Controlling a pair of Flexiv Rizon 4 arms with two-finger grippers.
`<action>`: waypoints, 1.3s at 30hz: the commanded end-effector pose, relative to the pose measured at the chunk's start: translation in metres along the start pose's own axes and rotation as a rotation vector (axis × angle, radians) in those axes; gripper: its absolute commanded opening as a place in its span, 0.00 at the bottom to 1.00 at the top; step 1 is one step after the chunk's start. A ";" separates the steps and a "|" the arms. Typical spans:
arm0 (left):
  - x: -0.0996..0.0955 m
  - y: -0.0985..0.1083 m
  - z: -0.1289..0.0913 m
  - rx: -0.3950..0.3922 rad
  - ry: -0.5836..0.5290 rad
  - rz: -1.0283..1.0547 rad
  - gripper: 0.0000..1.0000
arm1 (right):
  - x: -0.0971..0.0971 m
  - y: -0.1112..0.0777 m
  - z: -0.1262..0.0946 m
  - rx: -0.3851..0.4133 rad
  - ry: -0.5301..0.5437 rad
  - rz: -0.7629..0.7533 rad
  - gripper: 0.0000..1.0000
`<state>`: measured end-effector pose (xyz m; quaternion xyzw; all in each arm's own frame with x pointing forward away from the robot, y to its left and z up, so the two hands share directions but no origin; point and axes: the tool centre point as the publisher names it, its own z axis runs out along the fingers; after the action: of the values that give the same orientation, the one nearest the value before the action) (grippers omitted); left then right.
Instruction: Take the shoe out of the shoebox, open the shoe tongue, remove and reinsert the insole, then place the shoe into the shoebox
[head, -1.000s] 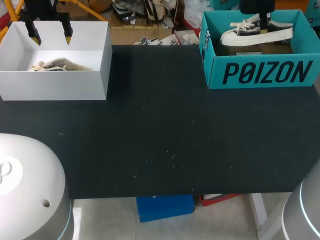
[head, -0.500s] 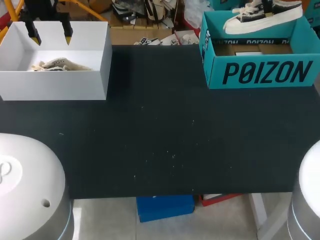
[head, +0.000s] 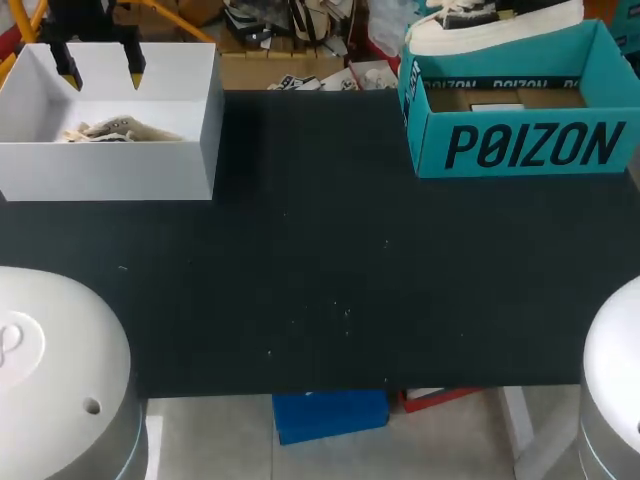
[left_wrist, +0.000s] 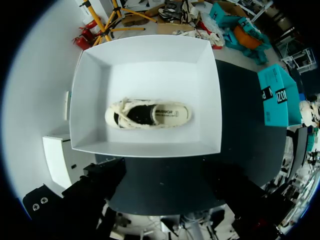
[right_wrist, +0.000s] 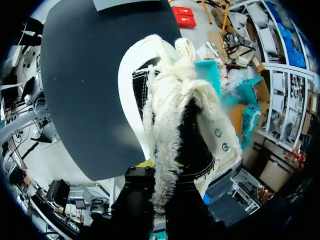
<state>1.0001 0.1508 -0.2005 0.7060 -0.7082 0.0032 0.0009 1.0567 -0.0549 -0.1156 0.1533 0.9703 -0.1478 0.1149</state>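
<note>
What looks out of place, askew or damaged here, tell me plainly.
Nothing looks spilled or damaged. The only thing off a surface is the black-and-white shoe, which hangs clear above the teal shoebox, held by the right gripper. The cream shoe lies in the white box below the open left gripper.

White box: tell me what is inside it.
One cream shoe lies sole down on the floor of the box, clear of all four walls. The floor under the shoe and the toe end of its inside are covered.

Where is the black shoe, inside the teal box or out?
Out: the black shoe hangs above the teal box, clear of its rim.
</note>
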 end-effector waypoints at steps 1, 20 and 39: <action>0.000 0.000 0.000 -0.002 -0.002 -0.001 1.00 | 0.058 0.024 -0.053 -0.032 -0.256 0.016 0.00; 0.000 0.000 0.000 -0.002 -0.002 -0.001 1.00 | 0.216 0.157 -0.074 -0.141 -0.187 0.018 0.00; 0.000 0.000 0.000 -0.002 -0.002 -0.001 1.00 | 0.326 0.197 -0.004 -0.249 -0.084 0.010 0.00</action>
<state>1.0001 0.1508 -0.2005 0.7060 -0.7082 0.0032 0.0009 0.8210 0.2110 -0.2283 0.1439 0.9739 -0.0443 0.1697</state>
